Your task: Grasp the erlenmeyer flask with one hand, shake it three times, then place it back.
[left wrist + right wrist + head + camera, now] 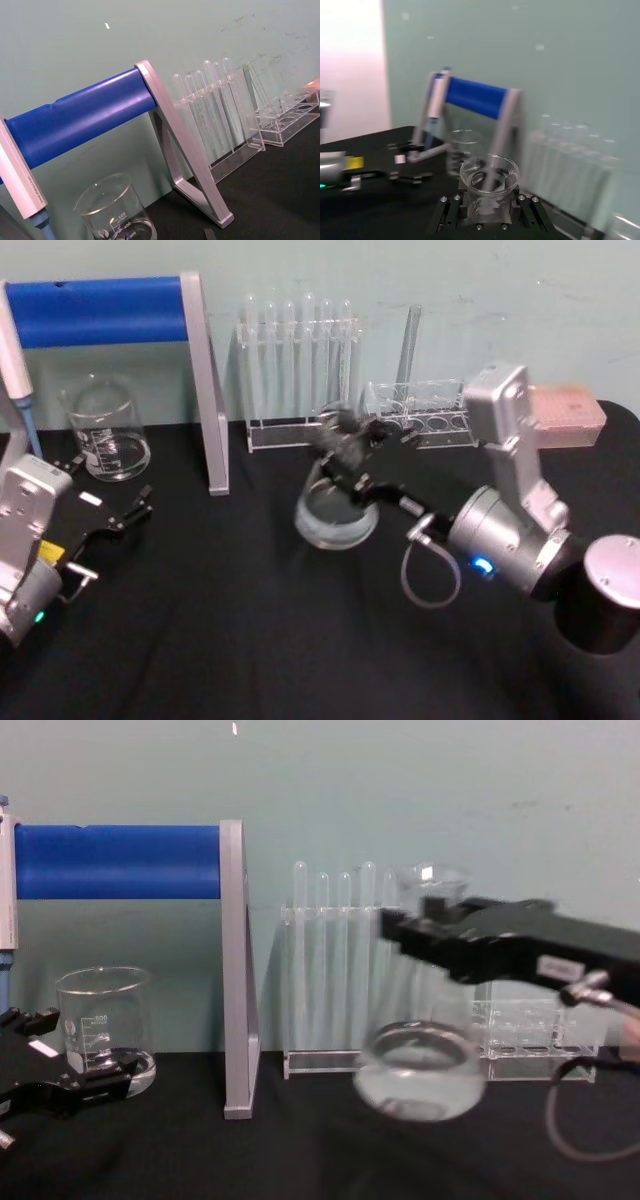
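The erlenmeyer flask (336,512) is a clear glass cone with a narrow neck. My right gripper (347,462) is shut on its neck in the middle of the table, in front of the test tube racks. In the chest view the black gripper (428,936) clamps the neck below the flared rim, and the wide base (420,1082) hangs below it, seemingly just above the black cloth. In the right wrist view the flask's rim (489,174) stands between the fingers of the gripper (487,209). My left gripper (115,498) rests open at the table's left, near the beaker.
A glass beaker (106,430) stands at the back left under a stand with a blue bar (100,310) and a grey leg (236,970). Clear racks of test tubes (300,370) line the back wall, and a pink box (568,415) sits at the far right.
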`<state>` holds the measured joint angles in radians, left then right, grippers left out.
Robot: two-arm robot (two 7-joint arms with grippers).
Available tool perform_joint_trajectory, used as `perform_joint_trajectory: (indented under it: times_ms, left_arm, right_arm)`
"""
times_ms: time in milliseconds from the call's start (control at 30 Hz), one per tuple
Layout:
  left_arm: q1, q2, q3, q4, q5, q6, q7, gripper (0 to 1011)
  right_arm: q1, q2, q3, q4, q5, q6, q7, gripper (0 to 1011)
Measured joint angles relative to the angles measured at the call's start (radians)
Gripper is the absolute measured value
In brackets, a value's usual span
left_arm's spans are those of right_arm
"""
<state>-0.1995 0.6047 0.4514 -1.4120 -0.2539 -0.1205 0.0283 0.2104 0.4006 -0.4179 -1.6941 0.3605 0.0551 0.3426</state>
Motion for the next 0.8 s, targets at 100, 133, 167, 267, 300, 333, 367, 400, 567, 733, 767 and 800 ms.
perform_joint_trajectory:
  times_ms: [100,133,167,267,300,333,367,400,567,733,767,800]
  left_arm:
    - [0.0,0.0,0.0,0.0,0.0,0.0,0.0,1001]
    - [0.0,0.0,0.0,0.0,0.0,0.0,0.0,1001]
    - [0.0,0.0,0.0,0.0,0.0,0.0,0.0,1001]
    - [0.0,0.0,0.0,0.0,0.0,0.0,0.0,1001]
    - [0.0,0.0,0.0,0.0,0.0,0.0,0.0,1001]
    - [0.0,0.0,0.0,0.0,0.0,0.0,0.0,1001]
    - [0.0,0.0,0.0,0.0,0.0,0.0,0.0,1001]
    - [0.0,0.0,0.0,0.0,0.0,0.0,0.0,1001]
    - [0.0,0.0,0.0,0.0,0.0,0.0,0.0,1001]
    - [0.0,0.0,0.0,0.0,0.0,0.0,0.0,1001]
    - [0.0,0.0,0.0,0.0,0.0,0.0,0.0,1001]
    - [0.0,0.0,0.0,0.0,0.0,0.0,0.0,1001]
  right_arm:
    - [-0.001,-0.004,0.038,0.015,-0.008,-0.003,-0.031,456]
    - [-0.002,-0.005,0.047,0.017,-0.01,-0.004,-0.038,456]
    - [-0.003,-0.006,0.064,0.023,-0.014,-0.004,-0.05,456]
    - [-0.007,-0.009,0.101,0.033,-0.019,-0.005,-0.074,456]
    - [-0.009,-0.009,0.111,0.035,-0.02,-0.006,-0.08,456]
    - [-0.01,-0.009,0.12,0.036,-0.021,-0.006,-0.084,453]
    - [-0.012,-0.01,0.128,0.037,-0.022,-0.007,-0.089,456]
    - [-0.016,-0.01,0.144,0.039,-0.024,-0.007,-0.098,456]
    - [-0.027,-0.012,0.182,0.042,-0.03,-0.008,-0.115,456]
    - [-0.035,-0.017,0.208,0.043,-0.037,-0.008,-0.122,456]
    - [-0.037,-0.019,0.215,0.044,-0.04,-0.007,-0.122,456]
    - [-0.038,-0.02,0.218,0.045,-0.042,-0.007,-0.122,456]
